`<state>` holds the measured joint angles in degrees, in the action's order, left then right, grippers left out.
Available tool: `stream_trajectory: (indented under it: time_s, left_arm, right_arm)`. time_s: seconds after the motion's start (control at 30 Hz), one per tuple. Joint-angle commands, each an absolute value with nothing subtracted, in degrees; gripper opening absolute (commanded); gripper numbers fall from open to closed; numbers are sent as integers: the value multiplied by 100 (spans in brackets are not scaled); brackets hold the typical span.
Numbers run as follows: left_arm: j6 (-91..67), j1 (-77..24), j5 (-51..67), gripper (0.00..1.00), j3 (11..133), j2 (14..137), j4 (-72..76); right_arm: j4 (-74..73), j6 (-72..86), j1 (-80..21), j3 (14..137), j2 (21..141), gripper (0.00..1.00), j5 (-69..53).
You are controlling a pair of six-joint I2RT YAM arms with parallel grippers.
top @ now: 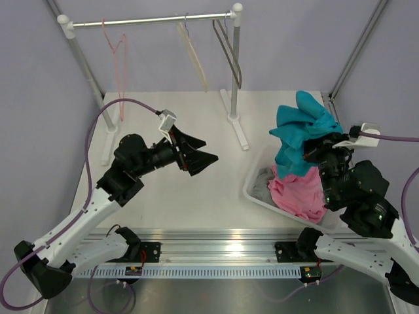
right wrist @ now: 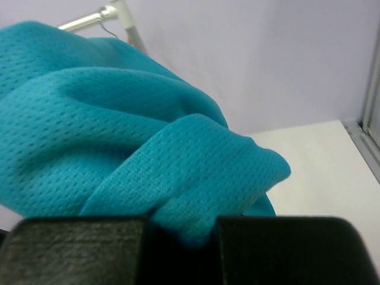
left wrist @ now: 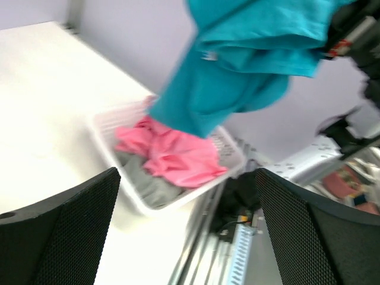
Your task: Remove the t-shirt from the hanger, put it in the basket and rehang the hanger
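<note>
The teal t-shirt (top: 302, 127) hangs crumpled from my right gripper (top: 315, 149), above the white basket (top: 256, 191). My right gripper (right wrist: 181, 237) is shut on a fold of the t-shirt (right wrist: 119, 130), which fills most of that view. The thin pink hanger (top: 118, 47) hangs bare on the rail at the back left, apart from the shirt. My left gripper (top: 200, 154) is open and empty, held above the middle of the table and pointing towards the basket. In the left wrist view my left gripper (left wrist: 187, 237) frames the t-shirt (left wrist: 249, 59) over the basket (left wrist: 105, 132).
The basket holds a pink garment (top: 300, 193) and a grey one (top: 263, 183). A cream hanger (top: 193, 52) and a thicker grey hanger (top: 229, 55) hang on the rail (top: 150, 21). The rack's white post (top: 234, 72) stands behind the table's middle.
</note>
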<state>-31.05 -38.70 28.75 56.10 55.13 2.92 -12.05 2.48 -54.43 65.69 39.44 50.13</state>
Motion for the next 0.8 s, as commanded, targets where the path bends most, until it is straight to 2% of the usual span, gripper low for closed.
stream_trajectory:
  time_s: [0.0, 0.23, 0.43, 0.53, 0.67, 0.77]
  left_arm:
    - [-2382, -3894, 1750, 99, 5047, 5282, -219]
    - [-2531, -3894, 1627, 99, 4017, 4755, 316]
    - [-2707, -3902, 1399, 99, 3473, 4500, 474]
    - [-2628, -3902, 1161, 99, 3165, 4377, 519]
    - [-2637, -3902, 1055, 99, 3120, 4351, 501]
    - [-2637, -3902, 1064, 99, 3129, 4333, 457]
  right_arm:
    - [-3075, 1667, -5405, 6171, 3762, 0, 5773]
    - [-2847, 2960, -5300, 4651, 4016, 0, 5538]
    - [-2391, 4120, -3921, 3850, 5149, 0, 4009]
    - [-2479, 5226, -3885, 3474, 5580, 0, 4078]
    - [-1847, 6115, -3876, 2726, 5756, 0, 3867]
    - [-1933, 6661, -3876, 2611, 5950, 0, 4138]
